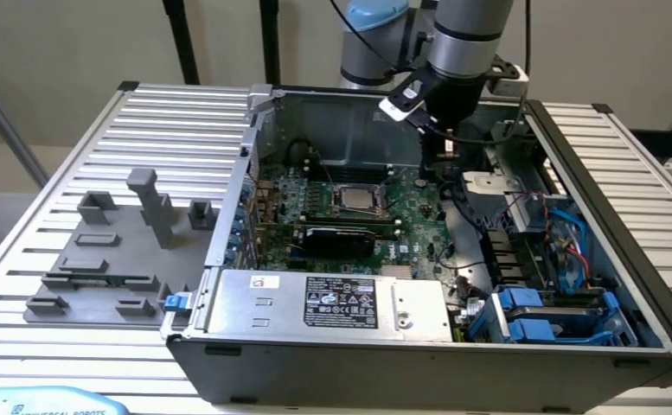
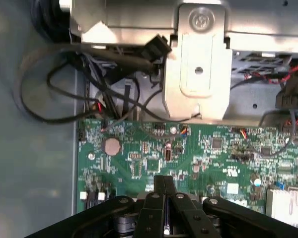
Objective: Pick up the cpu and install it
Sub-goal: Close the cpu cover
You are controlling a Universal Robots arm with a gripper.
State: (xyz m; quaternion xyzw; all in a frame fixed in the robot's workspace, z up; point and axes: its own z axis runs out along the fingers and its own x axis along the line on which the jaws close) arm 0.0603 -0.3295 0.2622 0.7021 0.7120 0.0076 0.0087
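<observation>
Claw [image 2: 165,185], clenched on nothing, hovers over the motherboard [image 2: 213,148] inside the open computer case [image 1: 348,125], the cpu [image 1: 356,200] lying in its socket nearby, seemingly installed.

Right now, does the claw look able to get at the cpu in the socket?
Probably yes. The cpu lies bare in its socket in the open case, nothing over it; the claw, shut, hangs beside it toward the exterior view's right.

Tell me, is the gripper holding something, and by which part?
Nothing is held. The gripper is shut and empty; the flat square silver-topped cpu sits apart on the green circuit board.
</observation>
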